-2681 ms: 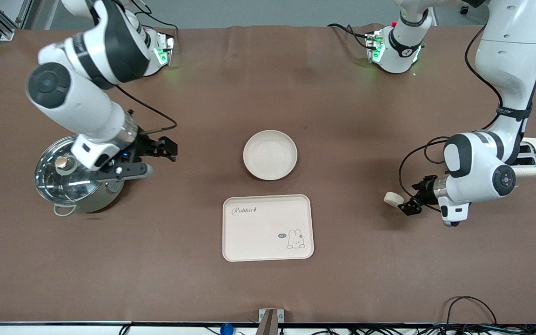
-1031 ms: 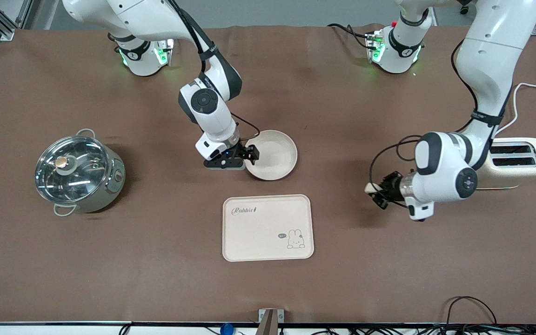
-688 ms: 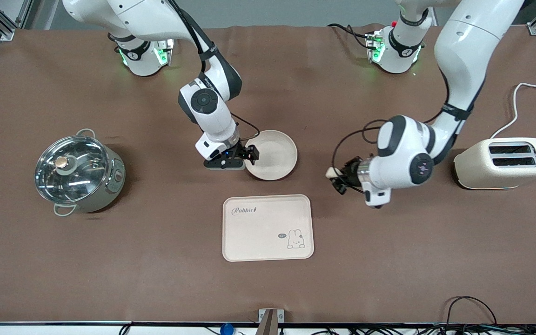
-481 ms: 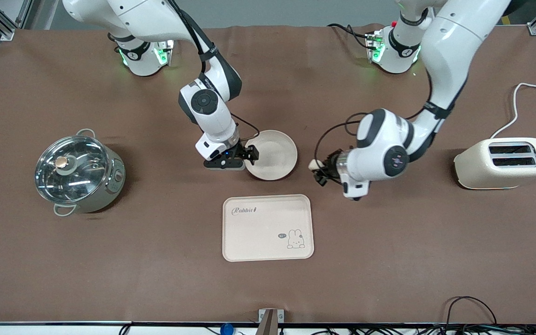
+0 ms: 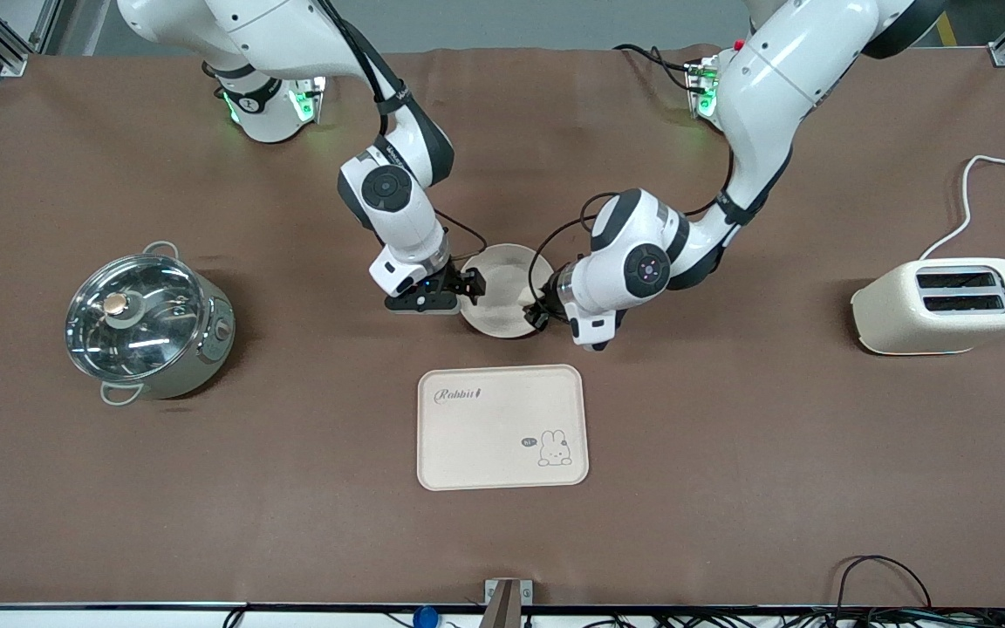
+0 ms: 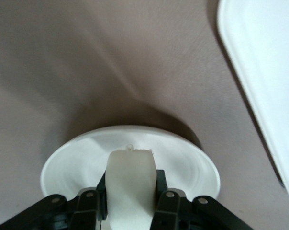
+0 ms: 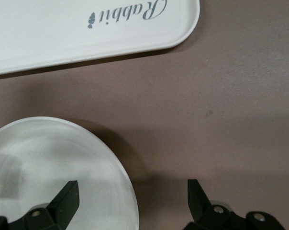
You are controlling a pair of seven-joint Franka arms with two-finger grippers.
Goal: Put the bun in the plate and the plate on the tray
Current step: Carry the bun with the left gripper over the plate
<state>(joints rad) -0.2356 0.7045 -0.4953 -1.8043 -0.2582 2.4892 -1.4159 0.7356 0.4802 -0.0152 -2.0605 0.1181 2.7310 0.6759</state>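
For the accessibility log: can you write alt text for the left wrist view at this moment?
The left hand holds the bun between its fingers, just over the plate, which sits on the brown table. A corner of the tray shows at the picture's edge.

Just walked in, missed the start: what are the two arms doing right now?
The left gripper holds the bun over the plate, not yet released. The right gripper is open, straddling the plate's rim at the end toward the right arm. The tray lies bare, nearer the front camera than the plate. The plate sits on the table, not on the tray.
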